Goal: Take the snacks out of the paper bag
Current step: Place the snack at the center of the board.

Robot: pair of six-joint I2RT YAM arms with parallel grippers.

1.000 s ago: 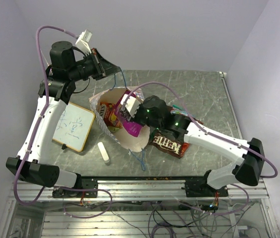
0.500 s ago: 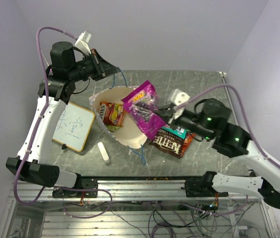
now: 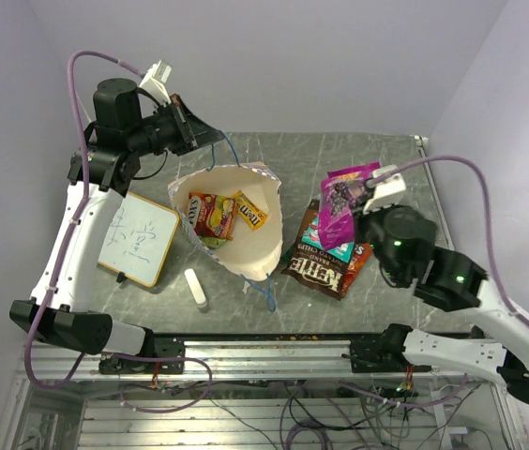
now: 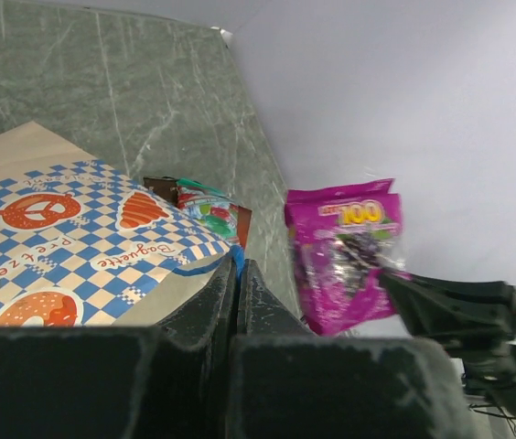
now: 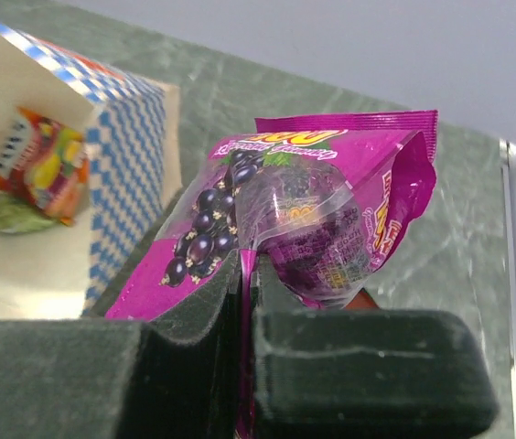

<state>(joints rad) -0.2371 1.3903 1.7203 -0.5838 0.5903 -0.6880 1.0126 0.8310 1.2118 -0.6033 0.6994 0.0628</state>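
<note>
The paper bag (image 3: 246, 246) lies open on the table, its chequered side (image 4: 75, 229) showing in the left wrist view. My left gripper (image 3: 214, 135) (image 4: 237, 267) is shut on its blue cord handle (image 4: 234, 260) at the back rim. Inside lie a red-orange packet (image 3: 210, 214) (image 5: 43, 165) and a yellow packet (image 3: 250, 210). My right gripper (image 3: 356, 206) (image 5: 247, 261) is shut on a purple packet (image 3: 338, 202) (image 5: 317, 229) (image 4: 345, 251), held in the air right of the bag. Below it on the table lie a brown packet (image 3: 321, 272) and a red-orange packet (image 3: 338, 250).
A wood-framed whiteboard (image 3: 138, 239) lies left of the bag, with a small white cylinder (image 3: 195, 289) in front of it. A loose blue cord (image 3: 266, 298) trails from the bag's near corner. Walls close in at the back and right.
My right gripper has lifted the purple packet out of the bag and carried it right, over the packets on the table. The left gripper has kept still on the handle.
</note>
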